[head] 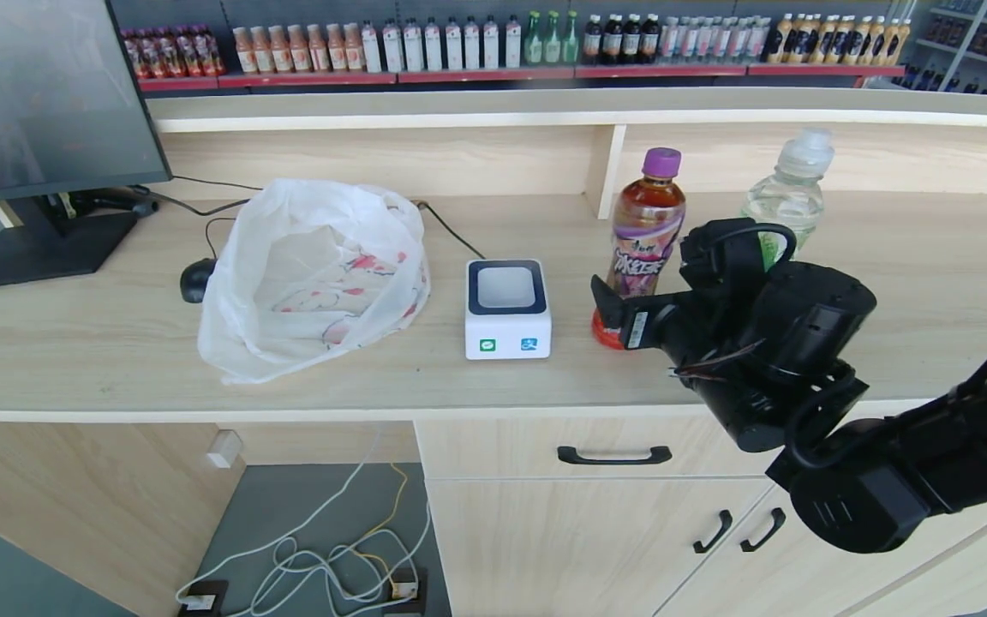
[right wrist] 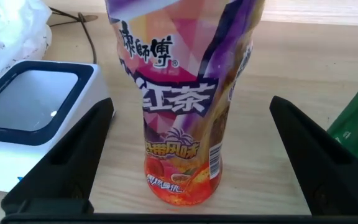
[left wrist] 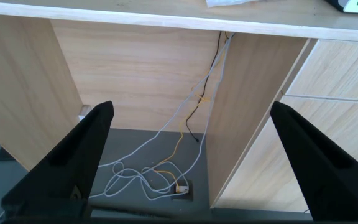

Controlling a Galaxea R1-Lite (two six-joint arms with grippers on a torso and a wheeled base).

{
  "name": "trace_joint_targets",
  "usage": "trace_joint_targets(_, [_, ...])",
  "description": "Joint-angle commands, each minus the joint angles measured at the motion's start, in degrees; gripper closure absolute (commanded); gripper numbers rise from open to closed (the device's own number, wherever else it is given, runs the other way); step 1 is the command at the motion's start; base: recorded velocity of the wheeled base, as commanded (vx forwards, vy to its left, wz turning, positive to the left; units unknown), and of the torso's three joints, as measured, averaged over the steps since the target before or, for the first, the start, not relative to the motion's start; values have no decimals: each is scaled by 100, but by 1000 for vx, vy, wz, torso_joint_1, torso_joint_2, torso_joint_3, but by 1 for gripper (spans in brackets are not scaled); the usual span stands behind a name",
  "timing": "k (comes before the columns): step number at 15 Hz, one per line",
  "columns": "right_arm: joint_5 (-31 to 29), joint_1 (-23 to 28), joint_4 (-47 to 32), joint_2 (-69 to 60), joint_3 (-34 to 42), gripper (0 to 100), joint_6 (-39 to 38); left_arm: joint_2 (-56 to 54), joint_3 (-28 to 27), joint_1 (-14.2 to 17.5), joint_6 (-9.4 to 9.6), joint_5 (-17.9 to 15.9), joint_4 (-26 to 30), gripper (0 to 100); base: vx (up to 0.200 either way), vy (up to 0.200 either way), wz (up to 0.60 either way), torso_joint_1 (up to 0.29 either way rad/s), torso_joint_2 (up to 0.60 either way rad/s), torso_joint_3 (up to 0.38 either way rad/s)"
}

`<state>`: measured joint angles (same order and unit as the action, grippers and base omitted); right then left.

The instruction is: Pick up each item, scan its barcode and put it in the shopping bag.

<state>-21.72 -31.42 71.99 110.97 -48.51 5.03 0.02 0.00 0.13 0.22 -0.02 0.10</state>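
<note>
A tea bottle (head: pixel 646 231) with a purple cap stands upright on the wooden counter (head: pixel 82 343), just right of the white barcode scanner (head: pixel 507 308). My right gripper (head: pixel 641 287) is open at the bottle's lower half. In the right wrist view the tea bottle (right wrist: pixel 182 93) stands between the spread fingers (right wrist: pixel 73 162), apart from both. A clear water bottle (head: pixel 789 193) stands behind my right arm. The white shopping bag (head: pixel 314 274) lies open to the left of the scanner. My left gripper (left wrist: pixel 191 124) is open in front of the counter, facing the floor cables (left wrist: pixel 160 177).
A monitor (head: pixel 39 94) and a black mouse (head: pixel 195 279) sit at the counter's left end. A low wooden shelf wall (head: pixel 605 167) backs the counter. Drawers with black handles (head: pixel 613 456) are under the front edge. The scanner (right wrist: pixel 30 112) lies close beside the right gripper.
</note>
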Motion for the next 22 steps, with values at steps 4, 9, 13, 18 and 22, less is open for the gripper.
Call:
trace_joint_targets(4, [186,188,-9,232,-344,0,129,-2,0,4,-4,2,-1,0,0,0,0,0,0,0])
trace_joint_targets(9, [186,188,0,337,-458,0,191,-2,0,4,-4,2,-1,0,0,0,0,0,0,0])
trace_joint_targets(13, [186,285,0,364,-616,0,252,-2,0,4,-4,2,-1,0,0,0,0,0,0,0])
trace_joint_targets(18, [195,294,0,443,-739,0,252,-2,0,4,-4,-6,-1,0,0,0,0,0,0,0])
trace_joint_targets(22, [195,294,0,513,-862,0,261,-2,0,4,-4,2,-1,0,0,0,0,0,0,0])
